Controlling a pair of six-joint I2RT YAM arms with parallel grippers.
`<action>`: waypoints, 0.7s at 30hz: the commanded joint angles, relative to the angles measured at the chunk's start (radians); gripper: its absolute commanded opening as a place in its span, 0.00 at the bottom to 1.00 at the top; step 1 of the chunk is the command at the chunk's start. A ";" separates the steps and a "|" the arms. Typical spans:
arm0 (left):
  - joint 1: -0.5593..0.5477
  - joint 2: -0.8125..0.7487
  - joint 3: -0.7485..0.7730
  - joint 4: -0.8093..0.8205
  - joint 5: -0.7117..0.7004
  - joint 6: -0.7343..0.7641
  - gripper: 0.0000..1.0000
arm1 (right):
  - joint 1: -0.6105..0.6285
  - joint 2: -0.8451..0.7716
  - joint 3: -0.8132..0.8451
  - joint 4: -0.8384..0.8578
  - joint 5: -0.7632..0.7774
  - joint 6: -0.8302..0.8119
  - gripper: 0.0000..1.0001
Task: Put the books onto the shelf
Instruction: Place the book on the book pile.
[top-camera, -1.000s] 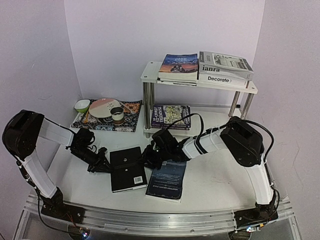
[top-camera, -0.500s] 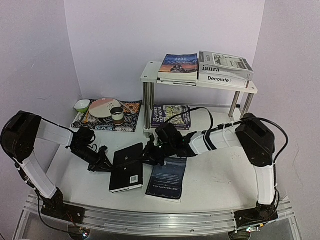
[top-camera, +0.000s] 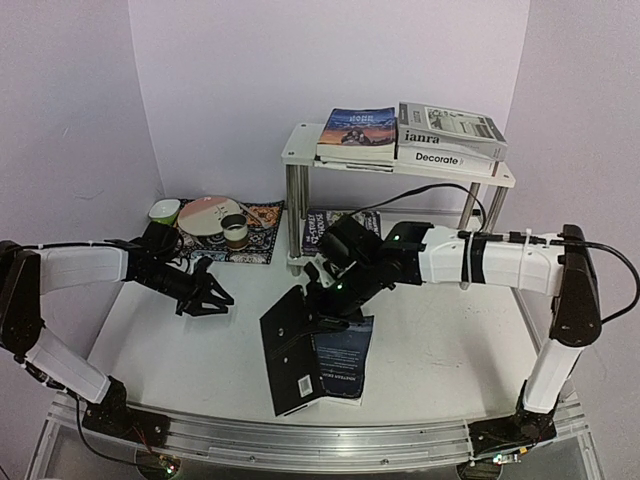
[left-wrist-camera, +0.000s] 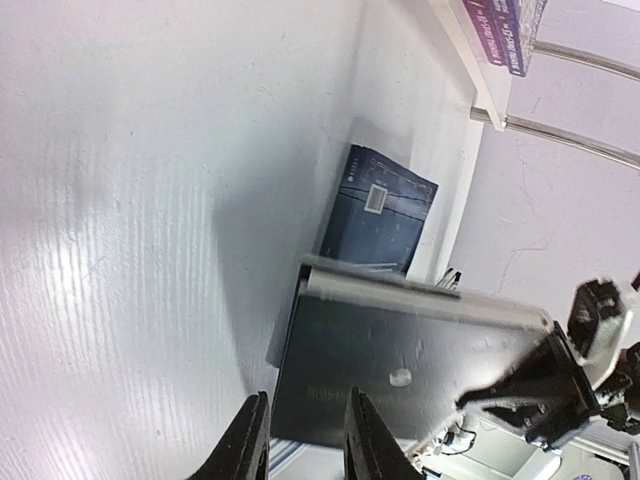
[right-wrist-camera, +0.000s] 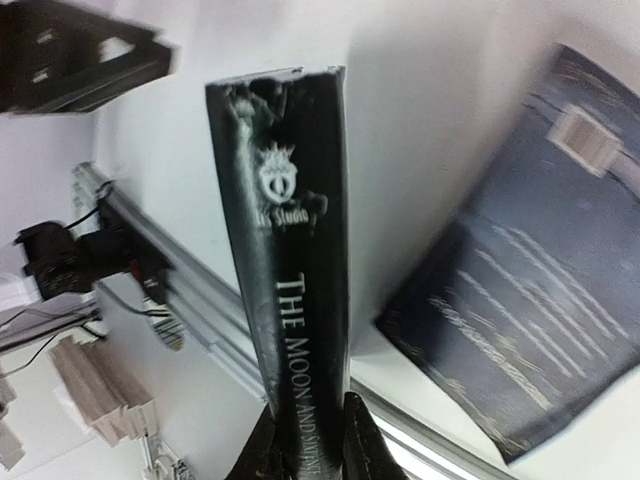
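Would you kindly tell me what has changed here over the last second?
The right fingers gripped the black book by its spine and tipped it up from lying flat. The left fingers released its edge and drew back leftward. The blue book and the books on the shelf stayed put.

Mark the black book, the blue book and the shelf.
black book (top-camera: 298, 360), top external view, middle of its tilted cover.
blue book (top-camera: 347, 362), top external view, exposed cover.
shelf (top-camera: 298, 148), top external view, bare left end of upper board.
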 joint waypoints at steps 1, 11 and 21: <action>-0.018 -0.057 0.046 -0.029 0.016 -0.043 0.27 | -0.014 -0.108 0.116 -0.259 0.130 -0.009 0.00; -0.143 -0.045 0.134 -0.038 -0.023 -0.106 0.30 | -0.018 -0.173 0.220 -0.637 0.348 0.019 0.00; -0.306 0.023 0.264 -0.038 -0.068 -0.230 0.35 | -0.021 -0.098 0.314 -0.766 0.348 0.140 0.00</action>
